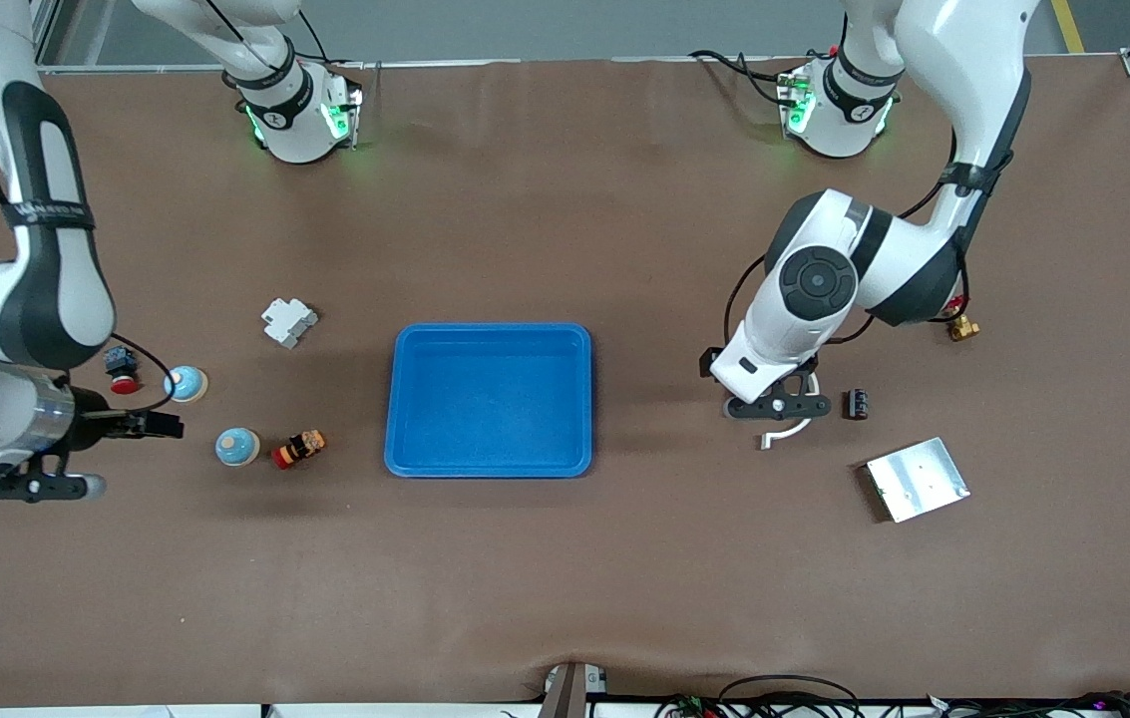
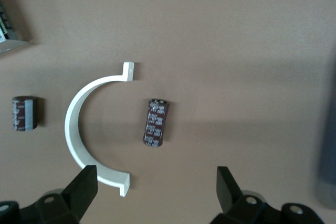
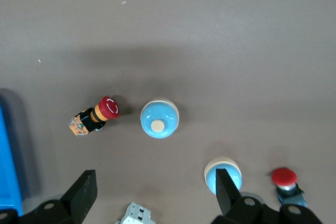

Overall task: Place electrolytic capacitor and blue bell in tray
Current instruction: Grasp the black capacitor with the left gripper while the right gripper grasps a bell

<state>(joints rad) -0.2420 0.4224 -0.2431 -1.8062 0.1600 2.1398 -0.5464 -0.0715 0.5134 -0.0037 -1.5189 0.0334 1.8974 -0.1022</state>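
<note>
Tray: large shallow bright-blue rect. plastic tray (image 1: 490, 399), mid-table, nothing in it yet.
Capacitors: two small dark cylindrical electrolytic capacitors lie flat toward the left arm's end. One (image 2: 156, 123) shows in the left wrist view betw. the open fingers' line; in the front view it is hidden under the gripper. The second capacitor (image 1: 856, 404) is a bit apart, nearer the silver plate.
Left gripper: left gripper (image 1: 777, 407) well above the table, jaws wide apart, holding nothing.
Key relation (L): the near capacitor sits just ahead of the jaws, roughly centred; its long axis runs across the closing line, so the fingers would meet its sides. Judged a good fit.
Obstacle: white curved plastic C-clip (image 2: 89, 129) just beside the capacitor; one finger (image 2: 81, 190) comes down near its end, could bump it.
Bells: two round light-blue dome bells w/ cream bases; one bell (image 3: 159, 119) beside the red-capped orange push-button (image 3: 94, 116), the other bell (image 3: 223, 174) close to a finger.
Right gripper: right gripper (image 1: 158, 425) over the table near the two bells, jaws open, empty.
Key relation (R): bell by the button lies ahead of the jaws, near centre; likelier pick. Right arm is the nearer arm for the bells, left for the capacitors.
Other: flat silver metal plate (image 1: 917, 480).
</note>
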